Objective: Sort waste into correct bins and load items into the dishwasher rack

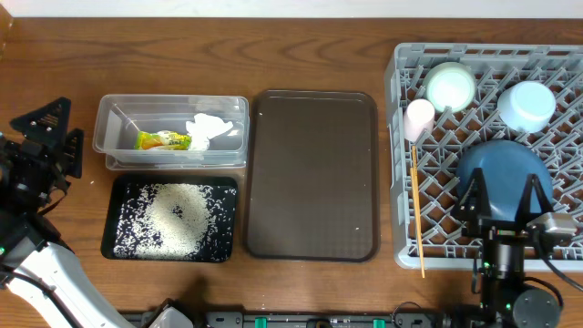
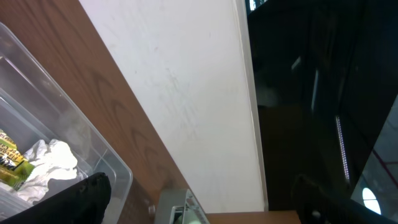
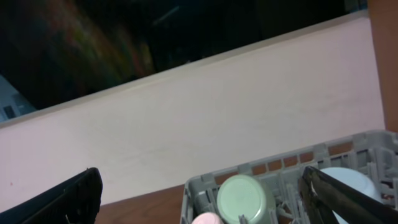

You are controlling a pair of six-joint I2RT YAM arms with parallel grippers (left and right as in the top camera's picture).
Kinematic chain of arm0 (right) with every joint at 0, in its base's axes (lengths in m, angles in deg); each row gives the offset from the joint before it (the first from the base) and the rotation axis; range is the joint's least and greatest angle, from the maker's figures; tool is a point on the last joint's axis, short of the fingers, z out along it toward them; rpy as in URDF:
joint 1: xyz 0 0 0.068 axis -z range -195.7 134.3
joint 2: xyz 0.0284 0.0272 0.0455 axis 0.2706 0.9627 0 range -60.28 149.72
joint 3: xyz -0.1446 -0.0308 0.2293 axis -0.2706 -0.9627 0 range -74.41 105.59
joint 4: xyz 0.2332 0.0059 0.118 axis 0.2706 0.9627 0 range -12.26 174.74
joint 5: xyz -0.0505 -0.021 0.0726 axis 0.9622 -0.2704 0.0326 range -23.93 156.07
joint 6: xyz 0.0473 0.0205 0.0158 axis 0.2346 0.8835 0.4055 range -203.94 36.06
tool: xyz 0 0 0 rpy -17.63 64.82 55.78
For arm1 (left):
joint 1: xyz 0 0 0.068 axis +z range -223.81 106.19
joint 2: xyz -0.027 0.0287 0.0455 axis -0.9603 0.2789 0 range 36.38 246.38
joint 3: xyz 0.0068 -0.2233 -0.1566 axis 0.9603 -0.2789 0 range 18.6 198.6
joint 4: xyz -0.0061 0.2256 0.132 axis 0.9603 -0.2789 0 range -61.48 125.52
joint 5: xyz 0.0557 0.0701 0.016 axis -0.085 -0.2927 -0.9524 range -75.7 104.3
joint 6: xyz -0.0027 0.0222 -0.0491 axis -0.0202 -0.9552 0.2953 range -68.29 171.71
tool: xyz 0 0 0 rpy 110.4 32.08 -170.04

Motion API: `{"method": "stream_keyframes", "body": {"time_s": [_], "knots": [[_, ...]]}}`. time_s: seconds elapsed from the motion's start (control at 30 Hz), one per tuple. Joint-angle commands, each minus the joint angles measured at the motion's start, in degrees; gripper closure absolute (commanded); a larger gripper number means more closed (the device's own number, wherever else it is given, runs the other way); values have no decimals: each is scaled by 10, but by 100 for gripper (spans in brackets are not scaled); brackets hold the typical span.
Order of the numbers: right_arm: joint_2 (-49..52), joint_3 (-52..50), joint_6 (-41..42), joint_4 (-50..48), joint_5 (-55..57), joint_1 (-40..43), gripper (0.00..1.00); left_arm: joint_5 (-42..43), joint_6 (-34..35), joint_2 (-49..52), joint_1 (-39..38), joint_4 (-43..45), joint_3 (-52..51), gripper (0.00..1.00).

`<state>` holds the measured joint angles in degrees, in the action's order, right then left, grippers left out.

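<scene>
Both tools stand fully open and hold nothing: left tool near the clear tub, right tool over the blue plate in the rack. The napkin and wrapper lie in the tub, the rice in the black tray. Sorting appears complete. Draw the right tool back, clear of the plate. Stray grains on the tabletop cannot be ruled out.

Bowls: two, mint bowl, blue bowl
Plate: one
Cup: one
Chopsticks: unclear
Rack: one
Tub: one
Trays: two, black tray, brown tray
Napkin: one
Wrapper: one
</scene>
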<state>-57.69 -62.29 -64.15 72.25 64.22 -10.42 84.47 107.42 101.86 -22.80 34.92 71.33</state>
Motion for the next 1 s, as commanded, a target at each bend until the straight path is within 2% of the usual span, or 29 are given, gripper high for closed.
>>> {"method": "stream_keyframes", "body": {"time_s": [0.0, 0.2, 0.5, 0.63, 0.97], "knots": [[-23, -38, 9, -23, 4, -7, 1, 8, 1, 0, 2, 2, 7, 5], [-23, -97, -17, -48, 8, -16, 1, 8, 1, 0, 3, 2, 7, 5], [-23, -118, -214, 20, 12, -75, 1, 8, 1, 0, 2, 2, 7, 5], [-23, -118, -226, 100, 29, -74, 1, 8, 1, 0, 2, 2, 7, 5], [-23, -118, -229, 97, 31, -71, 1, 8, 1, 0, 2, 2, 7, 5]]}}
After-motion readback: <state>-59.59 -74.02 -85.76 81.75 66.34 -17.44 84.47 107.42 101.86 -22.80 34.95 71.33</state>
